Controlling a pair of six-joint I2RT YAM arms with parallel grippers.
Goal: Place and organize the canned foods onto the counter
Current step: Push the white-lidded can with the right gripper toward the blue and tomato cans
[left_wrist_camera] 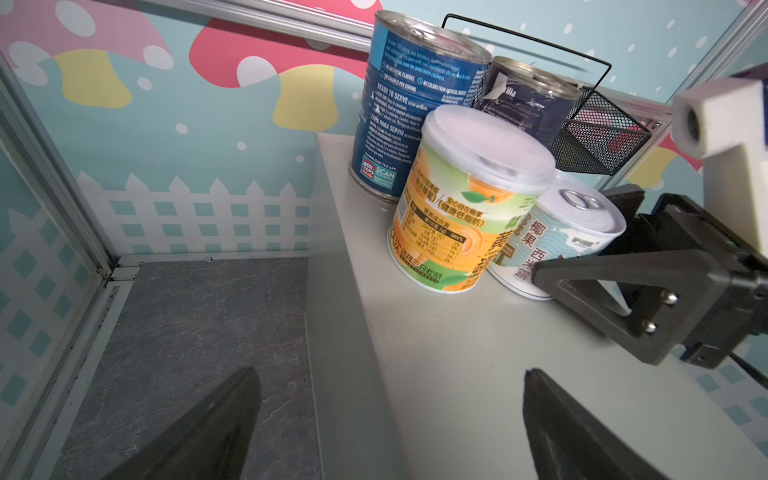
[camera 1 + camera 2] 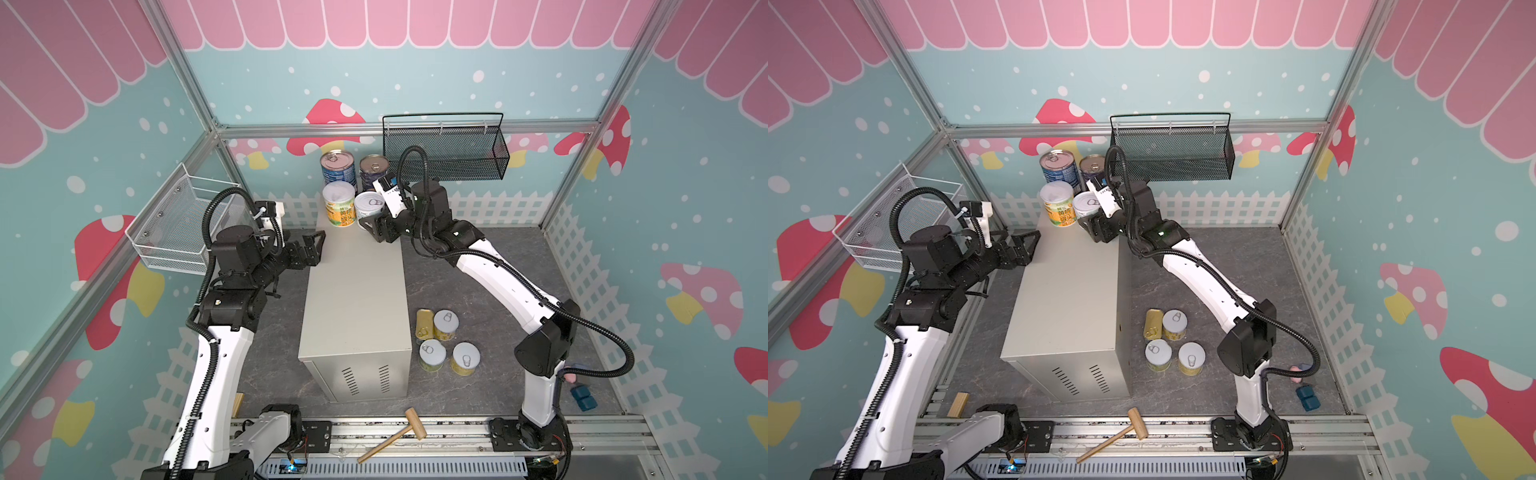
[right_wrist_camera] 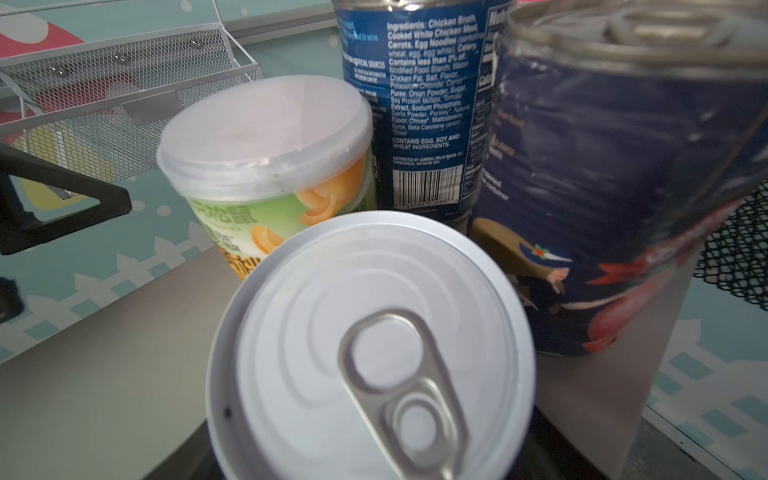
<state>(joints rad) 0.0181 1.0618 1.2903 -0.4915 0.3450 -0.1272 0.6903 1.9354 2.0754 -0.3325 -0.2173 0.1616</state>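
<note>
The beige counter carries four cans at its far end: a blue can, a navy can, a yellow-green can with a plastic lid and a white pull-tab can. My right gripper is shut on the white pull-tab can, whose base is on the counter top, leaning slightly; one finger lies against its side. My left gripper hangs open over the counter's left edge, holding nothing. On the floor to the right lie a flat gold tin and three short cans.
A black mesh basket hangs on the back wall just behind the right arm. A white wire basket hangs on the left wall. A wooden mallet lies on the front rail, and a blue block sits at the right.
</note>
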